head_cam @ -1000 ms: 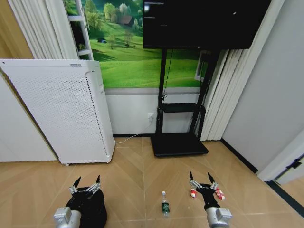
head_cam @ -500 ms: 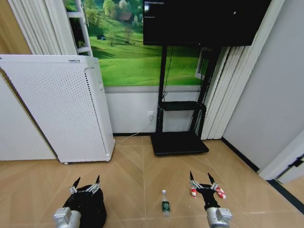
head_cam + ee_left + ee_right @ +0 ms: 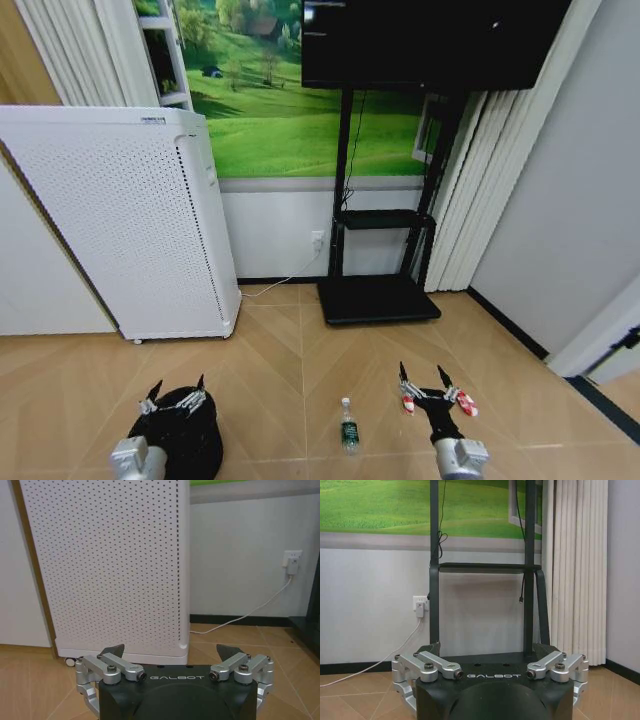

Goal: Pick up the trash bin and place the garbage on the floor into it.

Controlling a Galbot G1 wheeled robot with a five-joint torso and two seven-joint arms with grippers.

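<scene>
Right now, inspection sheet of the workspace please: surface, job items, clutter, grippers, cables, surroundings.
Surface: wood-pattern floor, bare between items.
Job's things: trash bin under the left arm; bottle lying between the arms; two red-and-white wrappers beside the right gripper's tips.
Clutter: nothing seen.
Grippers: left gripper above the bin, jaws open; right gripper above the floor, jaws open, empty.
Cables: white cord from wall outlet toward the appliance.
Surroundings: white perforated appliance, black TV stand, curtains.

A living-room-like indoor space: herringbone wood floor [image 3: 300,350], TV on a black stand [image 3: 378,290], curtains [image 3: 470,190], white air purifier [image 3: 120,230] at left.
</scene>
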